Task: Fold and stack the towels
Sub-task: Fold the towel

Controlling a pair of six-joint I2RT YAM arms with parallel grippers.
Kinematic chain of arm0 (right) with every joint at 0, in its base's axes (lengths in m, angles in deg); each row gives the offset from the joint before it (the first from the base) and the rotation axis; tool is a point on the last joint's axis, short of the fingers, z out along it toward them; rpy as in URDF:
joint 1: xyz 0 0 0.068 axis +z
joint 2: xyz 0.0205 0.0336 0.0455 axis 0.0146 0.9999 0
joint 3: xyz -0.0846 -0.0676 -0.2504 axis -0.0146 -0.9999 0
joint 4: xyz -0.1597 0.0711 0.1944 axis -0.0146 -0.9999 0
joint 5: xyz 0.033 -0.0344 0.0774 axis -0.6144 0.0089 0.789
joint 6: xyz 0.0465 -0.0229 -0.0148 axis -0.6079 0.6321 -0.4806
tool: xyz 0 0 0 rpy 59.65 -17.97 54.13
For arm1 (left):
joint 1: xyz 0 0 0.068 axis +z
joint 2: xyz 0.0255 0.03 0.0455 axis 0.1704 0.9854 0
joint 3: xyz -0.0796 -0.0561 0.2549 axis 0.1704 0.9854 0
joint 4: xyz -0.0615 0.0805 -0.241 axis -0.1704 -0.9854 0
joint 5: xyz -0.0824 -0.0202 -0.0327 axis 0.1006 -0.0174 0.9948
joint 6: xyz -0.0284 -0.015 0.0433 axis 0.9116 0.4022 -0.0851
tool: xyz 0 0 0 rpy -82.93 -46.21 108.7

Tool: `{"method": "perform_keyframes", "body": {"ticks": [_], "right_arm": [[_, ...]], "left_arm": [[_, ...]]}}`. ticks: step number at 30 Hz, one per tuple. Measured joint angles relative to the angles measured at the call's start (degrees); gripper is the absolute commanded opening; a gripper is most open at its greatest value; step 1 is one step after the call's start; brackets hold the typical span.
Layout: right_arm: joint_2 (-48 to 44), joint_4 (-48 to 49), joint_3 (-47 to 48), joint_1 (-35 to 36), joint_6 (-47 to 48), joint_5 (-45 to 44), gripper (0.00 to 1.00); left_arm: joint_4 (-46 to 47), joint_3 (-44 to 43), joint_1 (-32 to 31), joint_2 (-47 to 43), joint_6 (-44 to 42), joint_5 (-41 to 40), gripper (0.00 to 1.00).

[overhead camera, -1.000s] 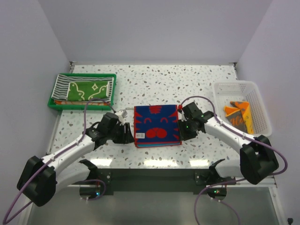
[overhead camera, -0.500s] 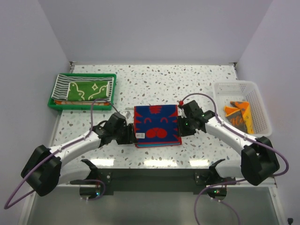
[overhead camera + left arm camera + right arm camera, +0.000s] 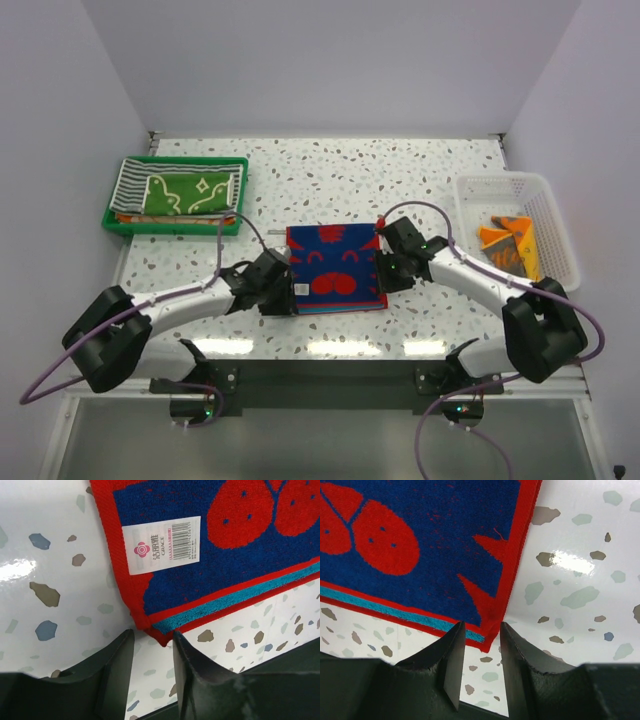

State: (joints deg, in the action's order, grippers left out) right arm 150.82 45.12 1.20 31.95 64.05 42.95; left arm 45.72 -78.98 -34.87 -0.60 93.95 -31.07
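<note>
Top view: the red-and-blue towel (image 3: 335, 268), a folded terry rectangle, lies flat mid-table (image 3: 400, 180). The left gripper (image 3: 287, 297) is at its near left corner and the right gripper (image 3: 383, 275) is at its right side. A green towel (image 3: 185, 193) lies in the green plastic tray (image 3: 110, 222), and an orange towel (image 3: 510, 245) lies in the white mesh basket (image 3: 500, 180).
Left wrist view: the matte dark fingers (image 3: 115, 680) stand partly apart with glossy speckled table showing in the gap. The towel's ribbed red hem corner, below a white label (image 3: 162, 545), just reaches their tips.
Right wrist view: the fingers (image 3: 450, 665) are likewise parted by a narrow gap, and the red-bordered, teal-striped corner points in between the tips, unclamped.
</note>
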Motion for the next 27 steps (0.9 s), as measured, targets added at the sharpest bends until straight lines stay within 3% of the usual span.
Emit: {"method": "perform_keyframes", "body": {"ticks": [4, 11, 20, 22, 27], "right_arm": [[0.11, 0.98, -1.42, 0.0, -1.2, -0.42, 0.36], [-0.63, 2.99, -5.49, 0.0, -5.7, -0.42, 0.36], [-4.13, 7.82, -10.62, 0.0, -10.86, -0.68, 0.34], [-4.98, 8.68, -11.45, 0.0, -11.5, -0.63, 0.34], [-7.41, 8.94, -12.85, 0.0, -12.35, -0.42, 0.34]], "left_arm": [[-0.42, -1.46, -0.76, 2.1, 0.55, -0.85, 0.36], [-1.79, -1.6, -0.87, 1.55, 1.97, -2.86, 0.39], [-2.97, -1.7, -0.87, 1.99, 2.84, -4.48, 0.24], [-3.23, -2.19, -0.87, 2.54, 2.84, -4.59, 0.25], [-4.46, -2.58, -1.01, 1.53, 3.15, -4.9, 0.44]]}}
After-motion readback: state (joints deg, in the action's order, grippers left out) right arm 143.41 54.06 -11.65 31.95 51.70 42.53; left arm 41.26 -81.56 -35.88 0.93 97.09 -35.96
